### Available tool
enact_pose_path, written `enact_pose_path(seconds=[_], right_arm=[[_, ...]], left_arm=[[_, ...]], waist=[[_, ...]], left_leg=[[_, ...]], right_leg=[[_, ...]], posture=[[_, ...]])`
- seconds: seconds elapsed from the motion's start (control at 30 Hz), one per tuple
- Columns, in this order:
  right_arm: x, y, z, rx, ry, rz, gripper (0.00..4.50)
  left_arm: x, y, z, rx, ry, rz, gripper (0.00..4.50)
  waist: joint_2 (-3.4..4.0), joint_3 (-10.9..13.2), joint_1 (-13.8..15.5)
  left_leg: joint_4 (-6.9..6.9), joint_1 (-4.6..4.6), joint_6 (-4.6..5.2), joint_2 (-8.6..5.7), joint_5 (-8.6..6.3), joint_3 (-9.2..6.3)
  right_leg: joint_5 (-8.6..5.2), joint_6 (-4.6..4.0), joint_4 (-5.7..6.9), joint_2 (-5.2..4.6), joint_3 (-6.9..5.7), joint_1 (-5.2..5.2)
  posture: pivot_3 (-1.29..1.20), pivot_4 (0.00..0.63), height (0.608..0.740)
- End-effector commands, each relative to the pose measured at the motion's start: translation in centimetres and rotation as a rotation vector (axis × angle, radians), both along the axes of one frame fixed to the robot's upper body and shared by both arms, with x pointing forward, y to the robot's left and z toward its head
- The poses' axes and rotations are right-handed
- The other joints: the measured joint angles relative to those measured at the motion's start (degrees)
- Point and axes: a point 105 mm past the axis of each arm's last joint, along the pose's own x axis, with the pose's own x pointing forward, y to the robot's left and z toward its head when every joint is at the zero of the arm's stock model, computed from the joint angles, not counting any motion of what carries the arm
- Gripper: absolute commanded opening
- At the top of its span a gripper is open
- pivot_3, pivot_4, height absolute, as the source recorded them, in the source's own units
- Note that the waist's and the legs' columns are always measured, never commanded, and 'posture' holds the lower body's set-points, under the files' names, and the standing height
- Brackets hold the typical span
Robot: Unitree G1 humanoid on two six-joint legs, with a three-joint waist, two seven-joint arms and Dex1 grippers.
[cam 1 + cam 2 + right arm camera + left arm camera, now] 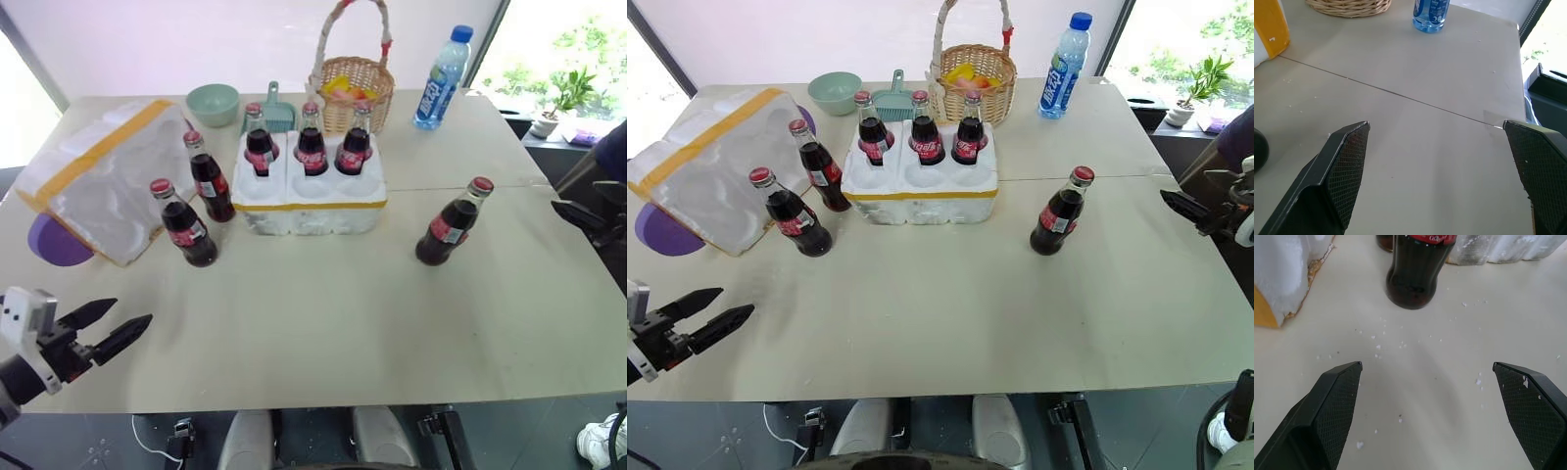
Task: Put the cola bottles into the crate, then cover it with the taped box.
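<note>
Bench: a pale bench carries everything; small white foam crumbs lie scattered on it.
Crate: the white foam crate with its yellow band sits near the middle. Three cola bottles stand in its far row of wells; the near row of three wells is bare.
Loose bottles: two bottles stand on the bench to the crate's left, one just beside it and one a little nearer the camera. A third stands alone to the crate's right.
Taped box: the taped box lies tipped on its side at the far left, hollow side towards the crate, resting partly on a purple plate.
Other things: a green bowl, a teal dustpan, a wicker basket and a blue-capped water bottle sit along the far edge.
Left claw: the left claw hovers low over the near left corner, fingers spread wide and empty, pointing towards the nearer loose bottle.
Right claw: the right claw is held out at the bench's right edge, also spread wide and empty, well apart from the lone bottle.
Risks: the two left bottles stand close together, so a wide approach could knock one over. A grip on the smooth glass neck may slip. A bottle lowered off-centre could catch a well's rim and tip its neighbours.
</note>
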Motion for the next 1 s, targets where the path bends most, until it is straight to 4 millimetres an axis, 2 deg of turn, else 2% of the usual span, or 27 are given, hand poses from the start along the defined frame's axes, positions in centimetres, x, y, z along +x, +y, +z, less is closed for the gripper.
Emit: enact_pose_path(seconds=[0.03, 0.43, 0.53, 0.63, 0.7, 0.83, 1.0], right_arm=[[-0.4, -0.4, 1.4, -0.023, -0.044, -0.009, 4.50], [-0.4, -0.1, 0.9, 0.007, -0.021, 0.000, 4.50], [-0.1, 0.8, 3.4, 0.001, -0.023, 0.058, 4.50], [-0.4, 3.3, 7.1, -0.021, -0.022, 0.220, 4.50], [-1.0, 5.2, 9.1, -0.052, -0.020, 0.325, 4.50], [-2.2, 10.0, 13.5, -0.089, -0.039, 0.550, 4.50], [-3.6, 15.1, 16.5, -0.075, -0.035, 0.766, 4.50]], left_arm=[[0.2, 0.1, 0.6, 0.038, -0.024, -0.007, 4.48], [1.9, 0.6, 1.7, 0.043, -0.090, 0.040, 4.48], [3.4, 0.7, 3.1, 0.056, -0.174, 0.076, 4.48], [4.5, 0.1, 4.5, 0.016, -0.231, 0.070, 4.48], [5.0, -0.5, 4.5, 0.054, -0.234, 0.042, 4.48], [6.3, -2.0, 5.1, 0.075, -0.265, -0.012, 4.48], [7.4, -2.5, 5.3, 0.083, -0.290, -0.019, 4.48]], waist=[[0.00, 0.00, -0.05], [0.00, -0.01, 0.00], [0.01, 0.00, -0.04], [0.23, 0.09, -0.04], [0.30, 0.14, -0.05], [0.27, 0.16, -0.04], [0.26, 0.18, 0.02]], left_leg=[[0.00, 0.00, 0.00, 0.00, 0.00, 0.00], [0.01, 0.04, 0.00, 0.00, 0.00, 0.01], [0.03, 0.06, 0.00, -0.01, 0.00, 0.01], [0.07, 0.07, 0.00, -0.01, 0.00, 0.06], [0.03, 0.07, 0.00, -0.01, 0.00, 0.07], [-0.09, 0.06, 0.01, 0.03, -0.01, 0.03], [-0.03, 0.02, 0.01, 0.02, -0.01, 0.04]], right_leg=[[0.00, 0.00, 0.00, 0.00, 0.00, 0.00], [0.01, 0.02, 0.05, 0.02, 0.02, 0.02], [0.02, 0.03, 0.07, 0.03, 0.02, 0.03], [0.05, 0.09, 0.12, 0.03, 0.10, 0.02], [0.10, 0.18, 0.12, 0.02, 0.11, 0.00], [0.14, 0.25, 0.10, 0.09, 0.09, -0.07], [0.06, 0.10, 0.09, 0.00, 0.09, -0.09]], posture=[[0.00, 0.150, 0.740], [0.00, 0.150, 0.740], [0.00, 0.150, 0.740], [0.00, 0.150, 0.740], [0.00, 0.150, 0.740], [0.00, 0.150, 0.740], [0.00, 0.150, 0.740]])
